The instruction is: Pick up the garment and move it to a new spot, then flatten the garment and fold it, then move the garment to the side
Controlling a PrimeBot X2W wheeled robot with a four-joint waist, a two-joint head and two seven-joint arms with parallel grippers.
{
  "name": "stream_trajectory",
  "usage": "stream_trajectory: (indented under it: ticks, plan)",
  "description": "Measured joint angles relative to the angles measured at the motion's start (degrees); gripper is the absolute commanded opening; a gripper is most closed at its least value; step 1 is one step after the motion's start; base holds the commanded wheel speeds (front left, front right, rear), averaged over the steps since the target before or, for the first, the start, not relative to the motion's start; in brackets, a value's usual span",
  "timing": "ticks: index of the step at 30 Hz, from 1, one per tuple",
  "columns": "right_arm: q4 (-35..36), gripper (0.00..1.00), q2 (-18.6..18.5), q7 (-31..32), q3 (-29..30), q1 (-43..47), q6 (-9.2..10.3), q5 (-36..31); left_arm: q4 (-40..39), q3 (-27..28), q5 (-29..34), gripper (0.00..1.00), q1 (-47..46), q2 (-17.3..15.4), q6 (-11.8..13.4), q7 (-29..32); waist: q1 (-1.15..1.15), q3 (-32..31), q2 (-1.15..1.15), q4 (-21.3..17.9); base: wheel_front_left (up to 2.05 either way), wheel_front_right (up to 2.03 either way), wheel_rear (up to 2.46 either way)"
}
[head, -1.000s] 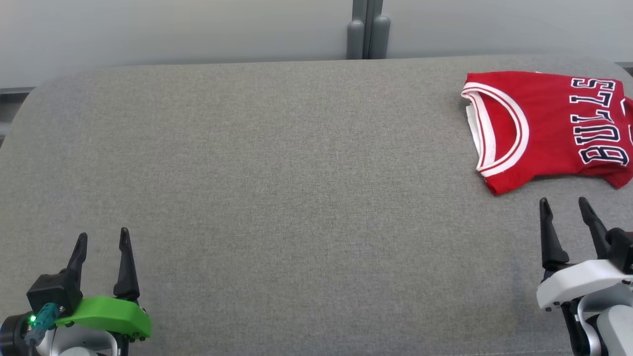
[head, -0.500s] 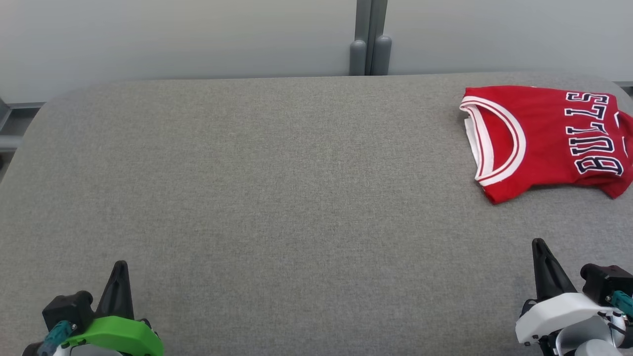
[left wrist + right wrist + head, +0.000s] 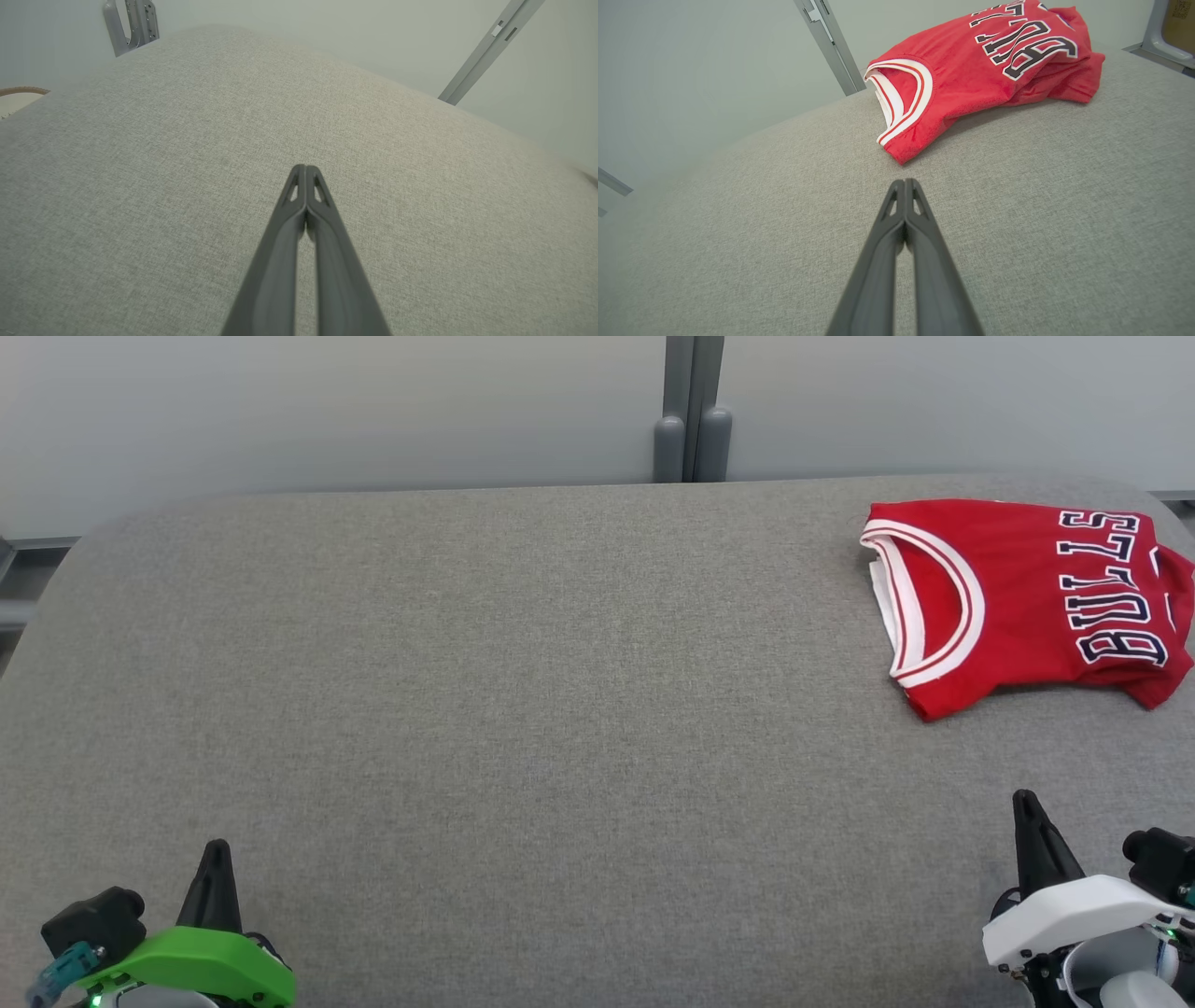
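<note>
Left gripper [image 3: 217,857] at the near left: in the left wrist view its fingers [image 3: 327,242] are clenched tip to tip, closed on themselves over the grey padded surface [image 3: 560,709]. Right gripper [image 3: 1027,805] at the near right: the same, dark fingers [image 3: 929,261] pressed together, gripping no cloth. We cannot tell whether either pair of tips touches the surface.

The red garment [image 3: 1027,607] lies folded at the far right of the surface, white-trimmed neck opening turned left. It is beyond the right gripper and apart from it, well apart from the left.

The head view gives us both grippers and the lettering "BULLS". The right wrist view shows the garment's near corner [image 3: 903,156] lifted slightly, with shadow under it.
</note>
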State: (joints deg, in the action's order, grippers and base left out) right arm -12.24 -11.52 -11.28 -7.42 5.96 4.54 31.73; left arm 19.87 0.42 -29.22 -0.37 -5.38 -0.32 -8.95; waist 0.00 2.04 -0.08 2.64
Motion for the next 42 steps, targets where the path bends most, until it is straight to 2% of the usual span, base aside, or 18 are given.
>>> stream_trajectory:
  ticks: [42]
  plan:
    - [-2.0, 0.00, 4.4, 8.6, 7.4, -4.6, -5.30, 28.2, -0.7, 3.1, -29.2, 0.00, -2.0, 1.4, -3.0, 8.5, 0.00, -0.9, 0.00, -1.2, 0.00, 0.00, 0.00]
